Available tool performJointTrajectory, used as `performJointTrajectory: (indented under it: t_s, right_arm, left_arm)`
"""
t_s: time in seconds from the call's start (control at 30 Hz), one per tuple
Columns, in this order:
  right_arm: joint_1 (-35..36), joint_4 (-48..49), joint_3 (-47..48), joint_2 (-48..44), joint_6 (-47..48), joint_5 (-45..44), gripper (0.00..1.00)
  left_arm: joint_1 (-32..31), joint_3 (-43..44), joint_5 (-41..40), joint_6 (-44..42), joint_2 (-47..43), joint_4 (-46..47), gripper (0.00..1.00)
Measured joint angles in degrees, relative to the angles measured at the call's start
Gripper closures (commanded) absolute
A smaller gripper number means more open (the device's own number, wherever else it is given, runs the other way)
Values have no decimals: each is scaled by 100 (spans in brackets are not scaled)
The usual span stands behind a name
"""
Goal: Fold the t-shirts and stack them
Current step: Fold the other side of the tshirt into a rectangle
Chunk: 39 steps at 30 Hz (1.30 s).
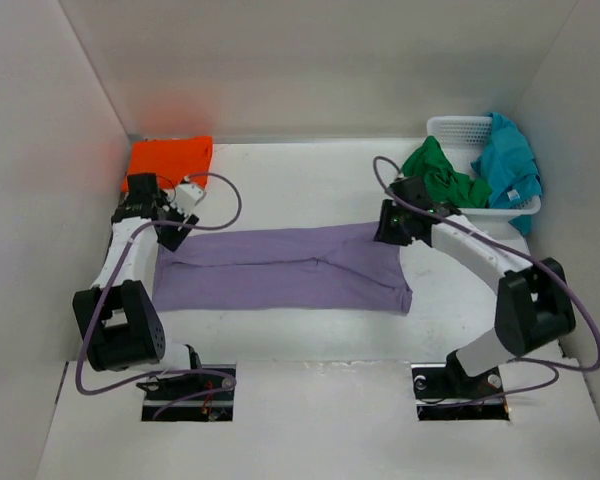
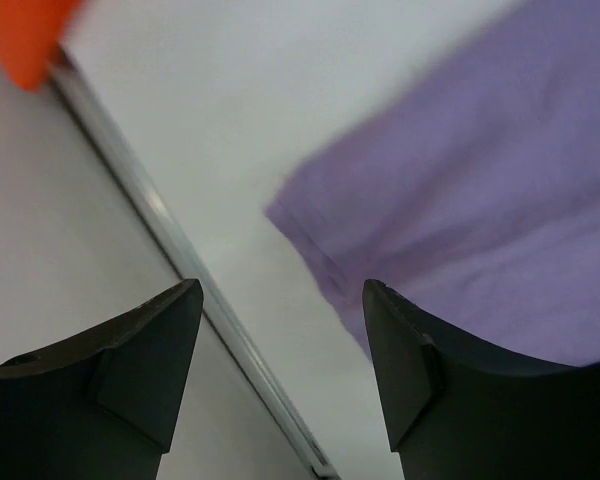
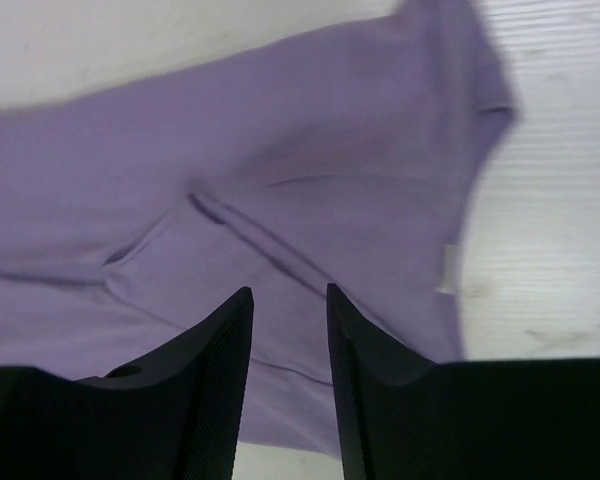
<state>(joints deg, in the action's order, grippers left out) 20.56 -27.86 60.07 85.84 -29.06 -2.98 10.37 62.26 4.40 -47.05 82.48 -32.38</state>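
My left hand [image 2: 280, 292] is spread, with nothing between its fingers. It hangs by the left end of the purple shirt [image 1: 280, 268], whose corner shows just past the fingertips in the wrist view. My right hand [image 3: 287, 292] is spread too, more narrowly, and pinches nothing; it hovers over the shirt's right end, above a sleeve crease.

The purple shirt lies across the middle of the top view as a long flat band on the desk [image 1: 310, 185], reaching from one hand to the other. It looks folded lengthwise, so I judge it about half done — it wants folding end to end before stacking.

At the upper left, the orange shirt [image 1: 170, 158] sits as a compact block; that one looks finished and is the likely base of the stack. At the upper right, the green shirt [image 1: 440, 175] and teal shirt [image 1: 508, 165] hang crumpled in the basket [image 1: 450, 128], not yet started — one of four done, one under way, two left.
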Motion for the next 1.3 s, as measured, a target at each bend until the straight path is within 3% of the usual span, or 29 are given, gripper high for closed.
performJointTrajectory:
  t_s: [0.23,0.53,0.7,0.87,0.97,1.1,1.3]
  right_arm:
    - [750,44,931,1394,114,343,53]
    - [855,205,1392,2079,98,369,51]
    - [874,238,1392,2175,90,367,68]
    - [879,238,1392,2188,76,372,89]
    - [881,238,1392,2188,57,385,97]
    - [922,227,1373,2184,-4,437,99]
    - [1410,55,1012,1856,-295,654,97]
  left_arm:
    - [-7,-1080,-173,-275,63,-474,38]
    - [-33,-1207,-463,-262,529,-332,41]
    - [-33,-1108,-240,-210,365,-525,38]
    - [-35,-496,315,-103,81,-940,39]
    - [-72,-243,479,22,101,-984,39]
    - [-404,-46,531,210,212,-1043,39]
    - [-1670,286,673,531,398,-968,38]
